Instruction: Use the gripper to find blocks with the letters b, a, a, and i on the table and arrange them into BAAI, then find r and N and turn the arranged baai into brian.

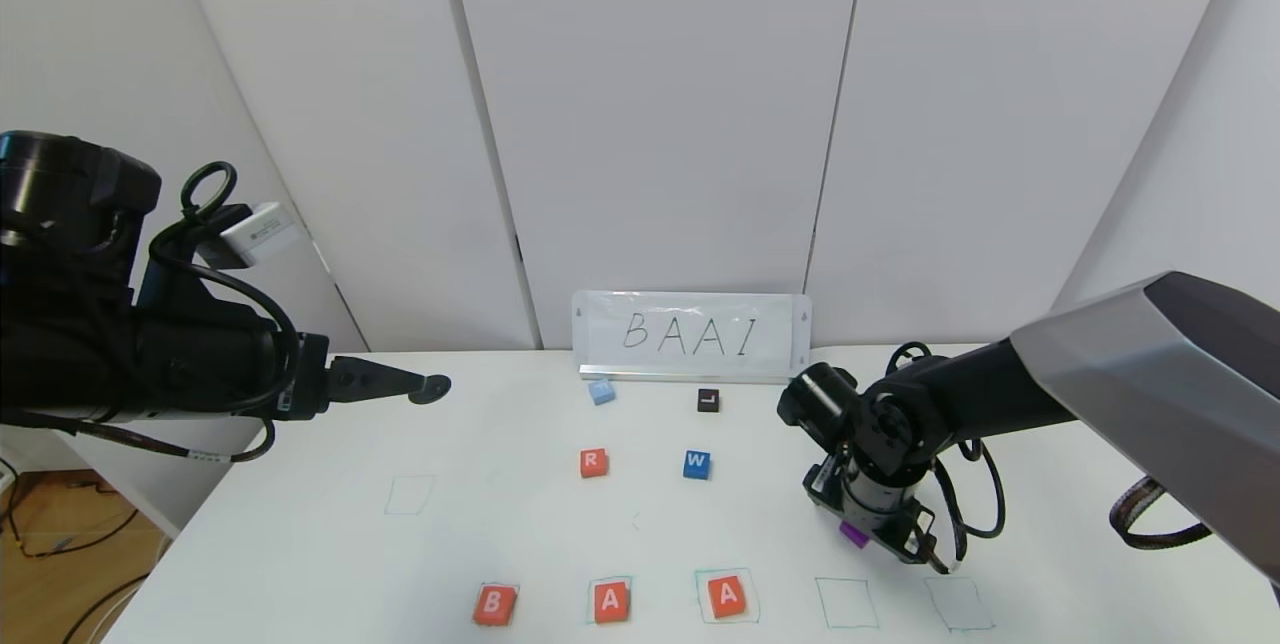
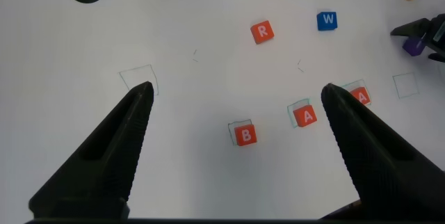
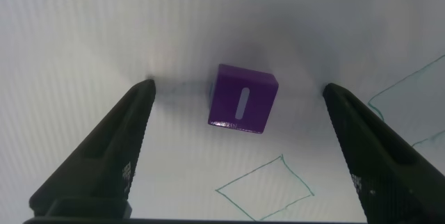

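Three orange-red blocks lie in a row at the front of the table [image 1: 300, 544]: B [image 1: 494, 604], A [image 1: 611, 601] and A [image 1: 727, 596]. They also show in the left wrist view as B [image 2: 245, 135], A [image 2: 305, 116] and A [image 2: 360, 97]. The purple I block [image 3: 241, 99] lies on the table between the wide-open fingers of my right gripper [image 3: 238, 88], untouched by them. In the head view it [image 1: 853, 533] shows just under that gripper [image 1: 885, 529]. The orange-red R [image 1: 593, 462] lies mid-table. My left gripper [image 1: 430, 387] hangs open and empty, high at the left.
A blue W block [image 1: 697, 465], a black L block [image 1: 708, 400] and a light blue block [image 1: 601, 391] lie behind the row. A BAAI sign [image 1: 692, 336] stands at the back. Empty green squares [image 1: 846, 604] [image 1: 958, 604] lie right of the row, another [image 1: 410, 494] at the left.
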`<action>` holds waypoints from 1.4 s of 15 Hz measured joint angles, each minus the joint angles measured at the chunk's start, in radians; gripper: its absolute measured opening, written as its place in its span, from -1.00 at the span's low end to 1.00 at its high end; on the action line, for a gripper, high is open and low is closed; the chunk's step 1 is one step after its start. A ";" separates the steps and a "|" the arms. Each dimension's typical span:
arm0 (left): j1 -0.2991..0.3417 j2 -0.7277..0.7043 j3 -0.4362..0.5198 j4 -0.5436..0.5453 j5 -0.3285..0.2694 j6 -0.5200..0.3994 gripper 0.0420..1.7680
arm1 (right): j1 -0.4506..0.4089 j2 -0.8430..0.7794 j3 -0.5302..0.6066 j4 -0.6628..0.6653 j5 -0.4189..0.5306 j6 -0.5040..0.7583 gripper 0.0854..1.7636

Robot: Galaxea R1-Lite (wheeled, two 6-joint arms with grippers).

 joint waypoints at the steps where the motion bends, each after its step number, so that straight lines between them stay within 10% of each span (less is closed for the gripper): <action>1: 0.000 0.000 0.000 0.000 0.000 0.000 0.94 | 0.000 0.000 0.000 0.000 0.001 0.000 0.79; 9: 0.003 0.000 0.000 0.000 0.000 0.001 0.94 | 0.005 0.006 -0.001 -0.002 -0.019 0.000 -0.45; 21: 0.003 0.001 0.000 0.000 0.000 0.001 0.94 | 0.007 -0.006 0.000 0.008 -0.020 -0.014 -0.45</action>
